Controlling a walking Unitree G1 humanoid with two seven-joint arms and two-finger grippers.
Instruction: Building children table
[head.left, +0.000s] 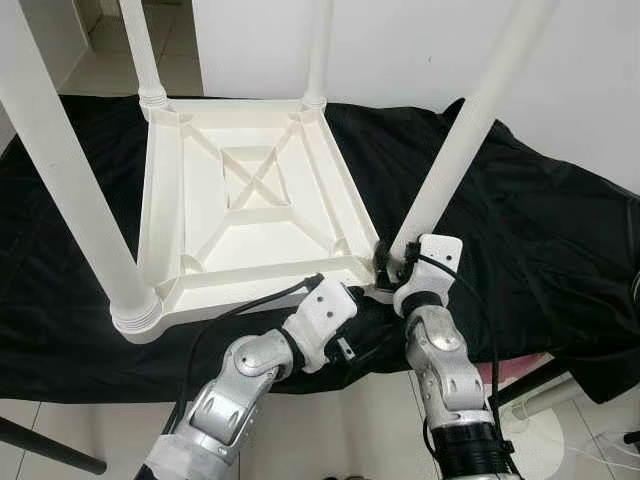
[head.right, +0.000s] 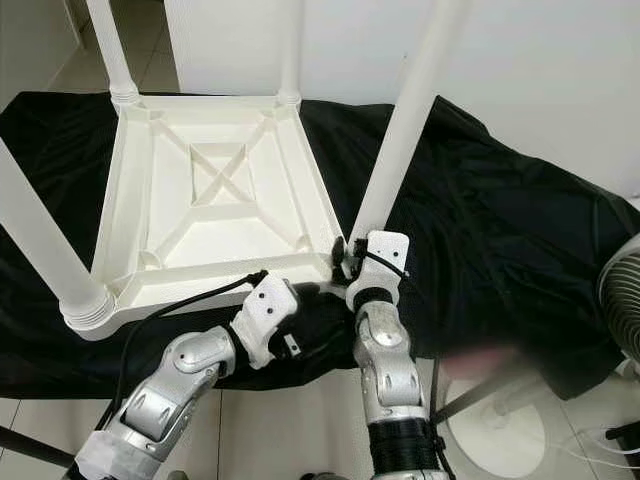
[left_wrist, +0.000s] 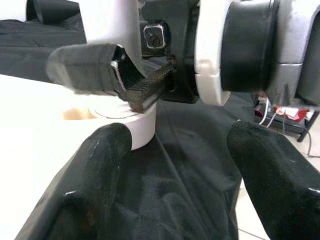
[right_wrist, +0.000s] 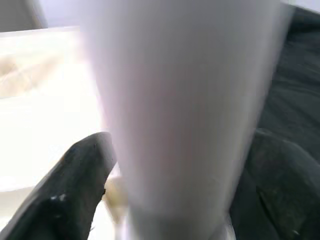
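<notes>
White plastic table (head.left: 250, 200) sits upside down on a black cloth (head.left: 540, 230), legs pointing up. Right gripper (head.left: 388, 262) is clamped around the near-right leg (head.left: 455, 150), low down by its socket at the table corner; right wrist view has the leg between both fingers (right_wrist: 75, 185). Left gripper (left_wrist: 175, 165) sits just beside that corner, over the cloth, fingers spread and holding nothing, aimed at the leg base and the right gripper's toothed finger (left_wrist: 145, 87). A fan (head.right: 625, 300) stands at the right edge.
</notes>
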